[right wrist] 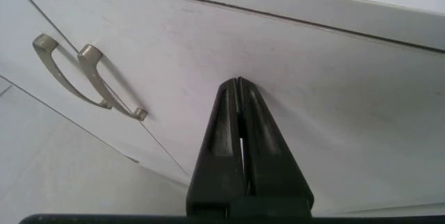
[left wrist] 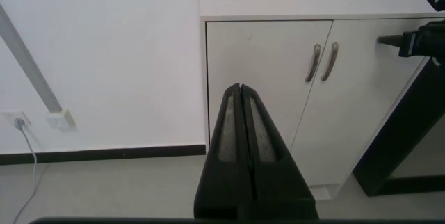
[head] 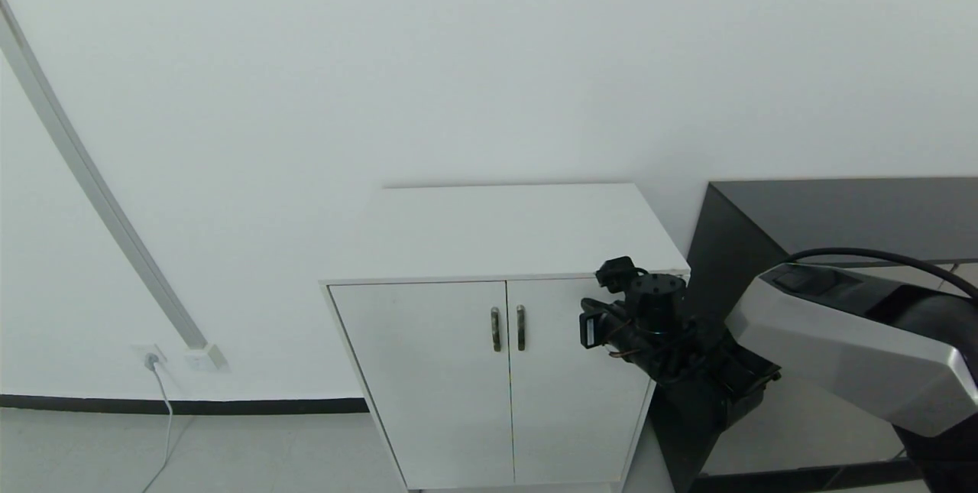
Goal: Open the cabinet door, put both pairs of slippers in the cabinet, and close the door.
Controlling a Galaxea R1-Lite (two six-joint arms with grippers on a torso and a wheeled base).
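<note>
White cabinet (head: 504,233) against the wall (head: 458,57), its 2 doors (head: 428,378) shut, 2 handles (head: 495,329) side by side. Right gripper (right wrist: 240,81), fingers together, sits close before the right door (head: 573,401). Left gripper (left wrist: 240,86), fingers together too, faces the cabinet from farther back

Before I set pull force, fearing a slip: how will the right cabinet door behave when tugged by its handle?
The right door looks a stiff flat panel, so it should swing, not flex. Its handle is smooth curved metal, perhaps slippery. The cabinet looks broad, unlikely to tip.
</note>
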